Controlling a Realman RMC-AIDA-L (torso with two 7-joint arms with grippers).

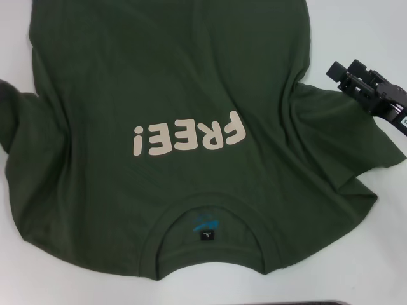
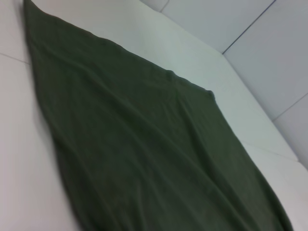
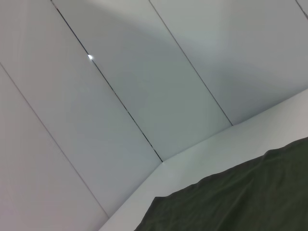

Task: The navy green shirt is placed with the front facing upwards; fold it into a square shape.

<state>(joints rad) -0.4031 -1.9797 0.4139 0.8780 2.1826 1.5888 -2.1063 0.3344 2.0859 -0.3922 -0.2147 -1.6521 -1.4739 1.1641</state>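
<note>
The navy green shirt (image 1: 184, 95) lies spread front-up on the white table (image 1: 356, 254). Its ribbed collar (image 1: 210, 213), with a small black tag inside, is on the near side, and the cream "FREE!" lettering (image 1: 187, 135) reads upside down from here. The right sleeve (image 1: 337, 149) is rumpled, and the left sleeve (image 1: 9, 117) reaches the picture's edge. My right gripper (image 1: 341, 71) hovers just beyond the right sleeve, over bare table, holding nothing. The left wrist view shows a broad stretch of the shirt (image 2: 144, 154). The right wrist view shows one edge of the shirt (image 3: 240, 202).
White wall panels with dark seams (image 3: 120, 106) rise behind the table's far edge (image 2: 192, 43). Bare table surface lies to the right of the shirt and along the near edge.
</note>
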